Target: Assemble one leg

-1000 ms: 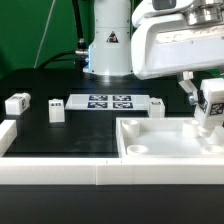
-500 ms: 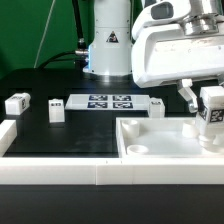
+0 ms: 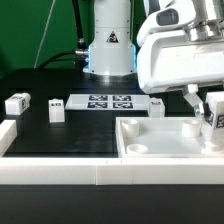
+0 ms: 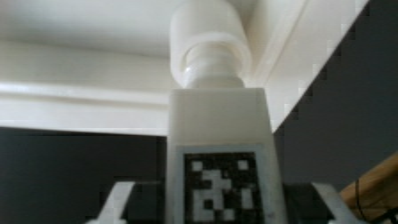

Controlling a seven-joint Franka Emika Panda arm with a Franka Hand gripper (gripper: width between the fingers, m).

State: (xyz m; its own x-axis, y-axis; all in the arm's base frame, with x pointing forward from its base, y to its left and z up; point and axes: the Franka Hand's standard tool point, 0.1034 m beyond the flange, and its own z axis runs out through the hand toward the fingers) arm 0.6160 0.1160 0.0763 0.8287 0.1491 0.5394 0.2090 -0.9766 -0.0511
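My gripper (image 3: pixel 210 110) is shut on a leg (image 3: pixel 213 113), a small white block with a black-and-white tag. It holds the leg with its peg end in the mouth of the front right corner socket of the large white tray-like piece (image 3: pixel 165 143), at the exterior view's right. In the wrist view the leg (image 4: pixel 217 130) runs straight out from between my fingers (image 4: pixel 125 200). Its tag faces the camera and its round peg end (image 4: pixel 208 45) points at the white tray (image 4: pixel 71 75). Three more legs lie on the black table: one far left (image 3: pixel 17 102), one beside it (image 3: pixel 56 110), and one near the tray (image 3: pixel 157 105).
The marker board (image 3: pixel 108 102) lies at the middle back. The robot's white base (image 3: pixel 108 45) stands behind it. A low white wall (image 3: pixel 50 172) runs along the table's front and left edge.
My gripper has carried the leg a little toward the exterior view's right and slightly lower, into the mouth of the tray's front right corner socket. Nothing else moved.
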